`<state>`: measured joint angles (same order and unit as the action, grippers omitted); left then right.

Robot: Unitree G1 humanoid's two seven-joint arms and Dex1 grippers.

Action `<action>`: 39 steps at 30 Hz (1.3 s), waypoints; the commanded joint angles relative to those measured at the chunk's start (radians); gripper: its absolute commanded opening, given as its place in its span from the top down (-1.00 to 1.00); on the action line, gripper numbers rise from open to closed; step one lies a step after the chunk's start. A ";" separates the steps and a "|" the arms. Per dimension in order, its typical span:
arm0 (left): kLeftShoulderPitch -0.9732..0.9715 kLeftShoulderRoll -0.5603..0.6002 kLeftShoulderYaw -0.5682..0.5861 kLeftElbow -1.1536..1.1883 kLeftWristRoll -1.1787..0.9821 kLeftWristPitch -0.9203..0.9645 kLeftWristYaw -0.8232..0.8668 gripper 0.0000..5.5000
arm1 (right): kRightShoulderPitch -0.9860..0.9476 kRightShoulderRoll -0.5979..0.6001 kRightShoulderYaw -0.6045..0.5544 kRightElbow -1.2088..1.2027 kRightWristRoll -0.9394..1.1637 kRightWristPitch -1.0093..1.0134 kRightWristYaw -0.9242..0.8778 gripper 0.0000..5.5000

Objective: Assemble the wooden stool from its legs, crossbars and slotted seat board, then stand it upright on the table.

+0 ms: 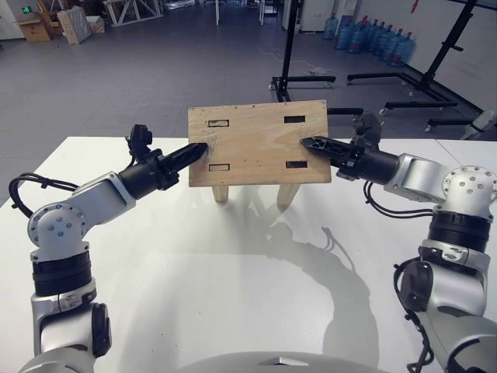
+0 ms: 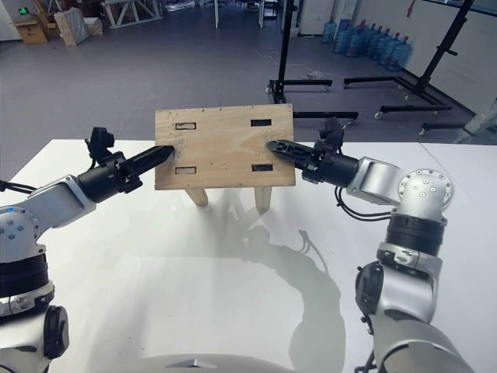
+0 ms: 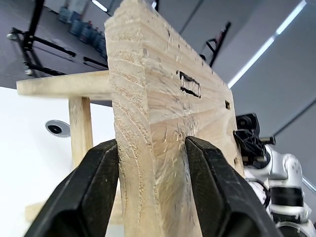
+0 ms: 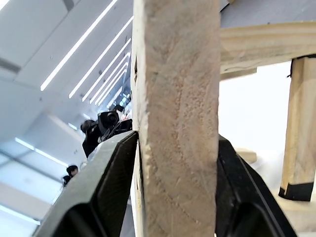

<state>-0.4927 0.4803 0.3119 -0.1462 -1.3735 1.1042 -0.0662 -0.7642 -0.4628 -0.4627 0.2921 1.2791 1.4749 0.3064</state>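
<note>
Resting on two legs (image 1: 221,193) near the far edge of the white counter (image 1: 233,295), the wooden stool (image 2: 225,148) is tilted so that its slotted seat board (image 1: 256,144) is turned toward the robot's head. Four slots are cut through the board: the two on the robot's left are pale inside, the two on its right dark. The left jaws are clamped on the board's left edge, with the black pads (image 3: 94,187) pressed against both faces of the wood. The right jaws are closed on the right edge in the same way, with one pad (image 4: 108,187) set on each face. The stool is thus held between the two arms, which are stretched in from opposite sides. Blue water jugs (image 1: 373,35) are stood on the floor well behind the counter; their contents cannot be told.
</note>
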 commanded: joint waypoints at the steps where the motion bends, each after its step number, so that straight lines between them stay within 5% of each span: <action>1: -0.101 -0.076 -0.097 0.057 -0.179 0.092 0.219 0.28 | -0.119 0.135 -0.012 0.097 0.016 0.099 -0.208 0.30; 11: -0.157 -0.134 -0.173 0.128 -0.512 -0.085 0.705 0.32 | -0.136 0.281 -0.195 0.276 0.103 0.053 -0.705 0.32; 19: -0.101 -0.191 -0.243 0.140 -0.511 -0.136 0.728 0.33 | 0.082 0.330 -0.144 0.300 0.068 -0.017 -0.758 0.37; 26: -0.093 -0.196 -0.261 0.139 -0.506 -0.149 0.702 0.35 | 0.087 0.354 -0.092 0.251 0.082 -0.114 -0.738 0.38; 28: -0.091 -0.197 -0.264 0.137 -0.502 -0.147 0.692 0.17 | 0.079 0.351 -0.081 0.235 0.090 -0.126 -0.729 0.38; 39: -0.102 -0.191 -0.211 0.123 -0.470 -0.206 0.602 -0.47 | -0.031 0.228 -0.086 0.307 0.122 -0.254 -0.617 -0.48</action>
<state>-0.5856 0.3483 0.1622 -0.0094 -1.8005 0.8468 0.5751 -0.8044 -0.2538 -0.5962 0.5400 1.4832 1.2165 -0.2926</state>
